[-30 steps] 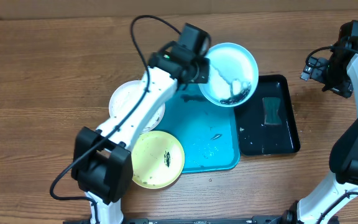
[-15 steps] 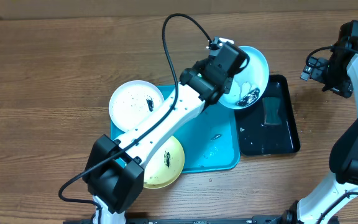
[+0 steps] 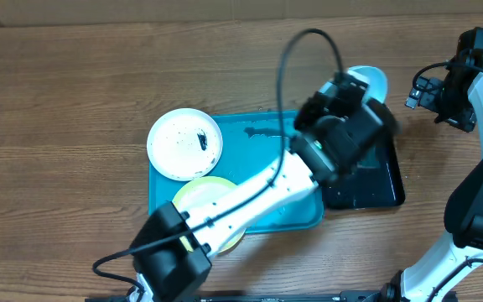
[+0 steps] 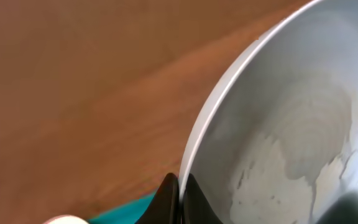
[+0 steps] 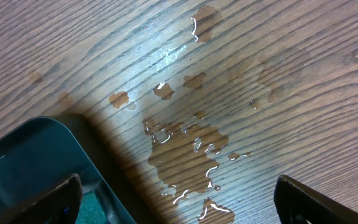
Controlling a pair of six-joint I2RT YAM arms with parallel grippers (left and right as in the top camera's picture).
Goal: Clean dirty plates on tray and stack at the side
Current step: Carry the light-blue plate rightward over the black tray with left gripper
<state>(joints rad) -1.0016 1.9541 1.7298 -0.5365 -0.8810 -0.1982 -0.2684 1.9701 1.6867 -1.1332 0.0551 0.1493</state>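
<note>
Desk [image 3: 74,84]: brown wood, wet puddle [image 5: 188,149] far right | tray [image 3: 258,159]: centre | white plate [image 3: 184,143]: specked, over tray's far-left corner | yellow plate [image 3: 199,195]: tray's near-left corner, partly under arm | mint plate [image 3: 371,81]: at black tray's [image 3: 367,180] far end, rim pinched in left hand [image 4: 178,198] | right hand [image 5: 179,205]: wide, holding nothing, above puddle.
</note>
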